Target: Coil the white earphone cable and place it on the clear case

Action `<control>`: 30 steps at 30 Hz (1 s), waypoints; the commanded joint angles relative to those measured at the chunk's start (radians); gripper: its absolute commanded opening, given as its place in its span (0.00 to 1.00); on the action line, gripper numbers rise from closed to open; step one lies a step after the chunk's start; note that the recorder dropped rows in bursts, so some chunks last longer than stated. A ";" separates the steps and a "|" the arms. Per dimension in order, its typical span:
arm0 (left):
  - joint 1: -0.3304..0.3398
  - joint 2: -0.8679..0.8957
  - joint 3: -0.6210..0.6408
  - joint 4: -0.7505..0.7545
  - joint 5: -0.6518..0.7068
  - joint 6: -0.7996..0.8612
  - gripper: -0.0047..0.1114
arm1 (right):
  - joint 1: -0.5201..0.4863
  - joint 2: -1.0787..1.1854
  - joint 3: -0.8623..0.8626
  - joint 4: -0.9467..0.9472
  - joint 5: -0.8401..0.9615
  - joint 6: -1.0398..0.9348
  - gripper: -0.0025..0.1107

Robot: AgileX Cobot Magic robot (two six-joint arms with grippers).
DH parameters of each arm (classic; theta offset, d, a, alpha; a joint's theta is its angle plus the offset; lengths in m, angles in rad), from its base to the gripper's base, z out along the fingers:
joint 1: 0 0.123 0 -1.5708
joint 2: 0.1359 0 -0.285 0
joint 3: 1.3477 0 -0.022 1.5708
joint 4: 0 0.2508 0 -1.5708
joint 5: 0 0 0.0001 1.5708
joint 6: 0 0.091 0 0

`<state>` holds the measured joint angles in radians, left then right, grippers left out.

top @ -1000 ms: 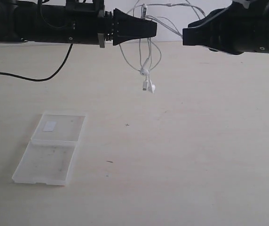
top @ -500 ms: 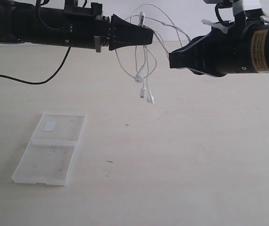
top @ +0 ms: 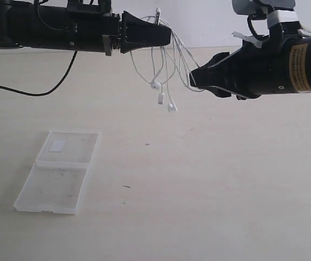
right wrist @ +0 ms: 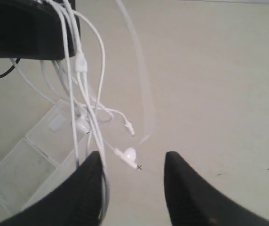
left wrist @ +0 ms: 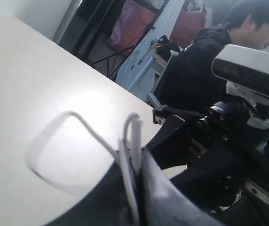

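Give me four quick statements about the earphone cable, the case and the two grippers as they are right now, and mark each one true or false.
1. The left gripper is shut on the white earphone cable. True.
2. The cable lies coiled on the clear case. False: it hangs in the air from the left gripper.
3. The right gripper has its jaws apart. True.
4. The clear case is folded shut. False: its two halves lie open on the table.
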<state>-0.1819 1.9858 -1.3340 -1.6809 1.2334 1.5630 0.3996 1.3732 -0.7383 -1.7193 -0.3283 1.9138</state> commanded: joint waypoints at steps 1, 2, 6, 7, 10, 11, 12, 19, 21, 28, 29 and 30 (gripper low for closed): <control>0.011 -0.012 -0.006 -0.064 -0.012 0.004 0.04 | -0.004 -0.001 0.014 -0.025 -0.084 -0.002 0.46; 0.011 -0.012 -0.006 -0.064 -0.012 0.004 0.04 | -0.004 -0.002 0.014 -0.025 -0.092 -0.002 0.46; 0.011 -0.012 -0.006 -0.064 -0.012 0.004 0.04 | -0.004 -0.006 0.014 -0.025 -0.053 -0.002 0.46; 0.013 -0.012 -0.006 -0.064 -0.012 0.004 0.04 | -0.004 -0.013 0.014 -0.025 -0.053 -0.030 0.48; 0.019 -0.012 -0.006 -0.064 -0.012 0.004 0.04 | -0.004 -0.035 0.014 -0.025 -0.054 -0.054 0.64; 0.022 -0.012 -0.006 -0.064 -0.012 0.007 0.04 | -0.004 -0.041 0.014 -0.025 -0.047 -0.054 0.67; 0.023 -0.012 -0.006 -0.064 -0.012 0.006 0.04 | -0.004 -0.047 0.014 -0.025 -0.036 -0.054 0.68; 0.023 -0.012 -0.006 -0.053 -0.012 0.012 0.04 | -0.004 -0.057 0.014 -0.025 0.019 -0.050 0.68; 0.023 -0.012 -0.006 -0.044 -0.012 0.012 0.04 | -0.004 -0.057 0.014 -0.025 0.074 -0.042 0.67; 0.023 -0.012 -0.006 -0.039 -0.012 0.012 0.04 | -0.004 -0.057 0.006 -0.006 0.205 -0.028 0.65; 0.023 -0.012 -0.006 -0.039 -0.012 0.012 0.04 | -0.004 -0.057 0.001 -0.006 0.201 -0.028 0.65; 0.023 -0.012 -0.006 -0.037 -0.012 0.012 0.04 | -0.004 -0.057 -0.020 -0.006 0.170 -0.028 0.65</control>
<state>-0.1614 1.9858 -1.3340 -1.6966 1.2214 1.5694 0.3996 1.3214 -0.7343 -1.7307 -0.1453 1.8822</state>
